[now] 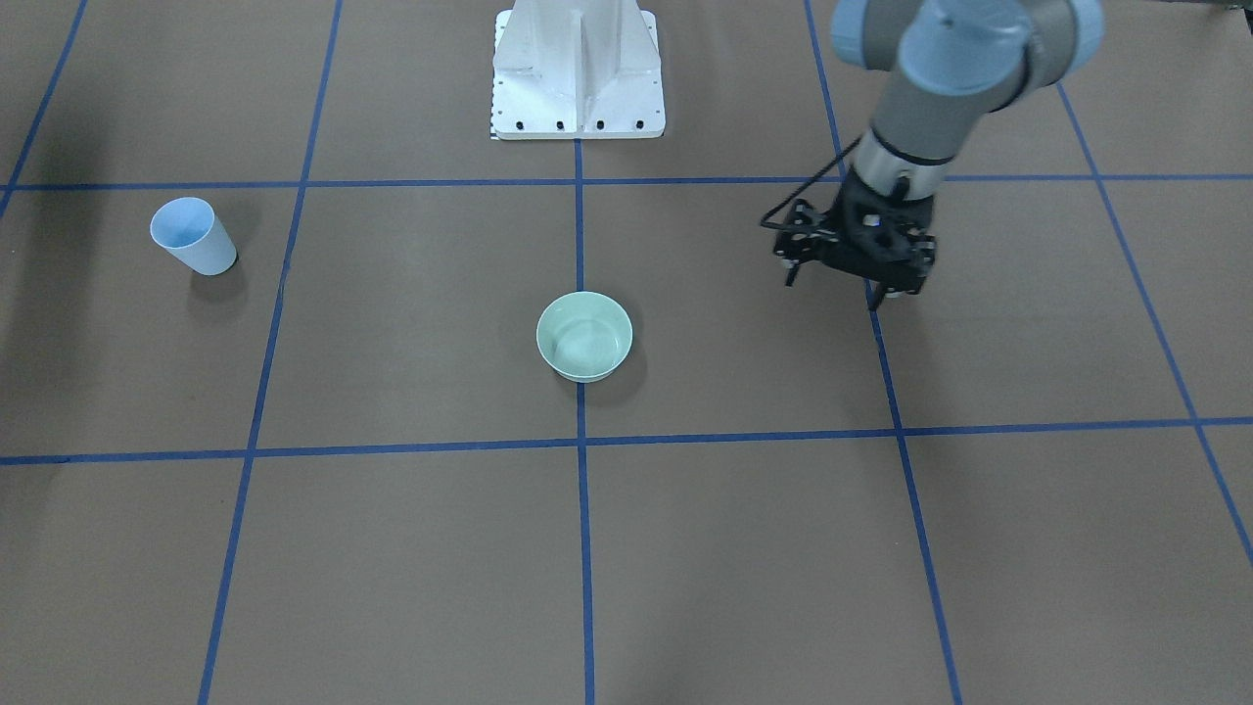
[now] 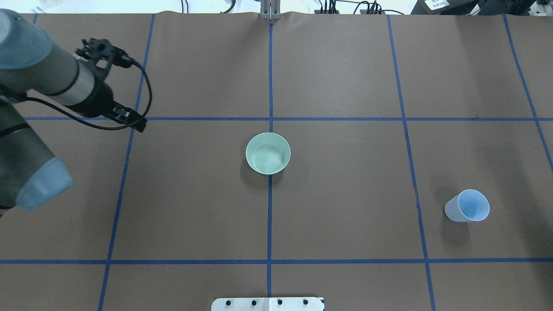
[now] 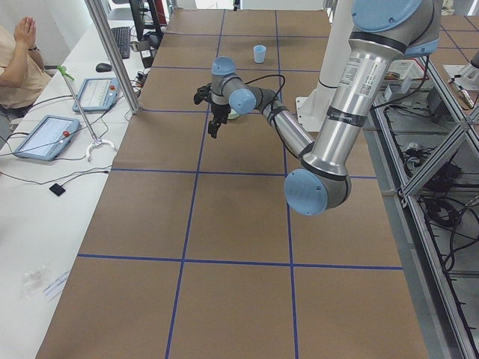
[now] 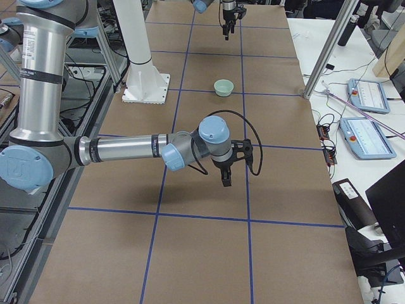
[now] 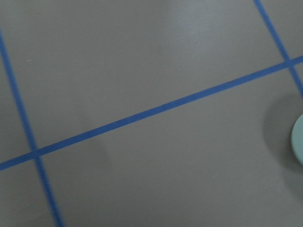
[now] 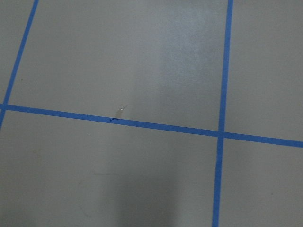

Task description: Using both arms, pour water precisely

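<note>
A pale blue cup (image 1: 193, 235) (image 2: 467, 206) stands upright on my right side of the table, far from my left gripper. At the table's centre sits a mint green bowl (image 1: 584, 335) (image 2: 268, 153), on a blue tape line. Whether either one holds water I cannot tell. My left gripper (image 1: 832, 291) hangs above the table left of the bowl, pointing down, open and holding nothing. The bowl's rim (image 5: 298, 142) shows at the edge of the left wrist view. My right gripper (image 4: 226, 179) shows only in the exterior right view, low over the table's right end, holding nothing; whether it is open is unclear.
The white pedestal (image 1: 578, 73) stands at the robot's edge of the table behind the bowl. Blue tape lines (image 2: 270, 216) divide the brown surface into squares. A person (image 3: 19, 63) sits at a side bench holding tablets (image 3: 46, 137) and cables. Aluminium posts (image 3: 112, 56) stand along that edge.
</note>
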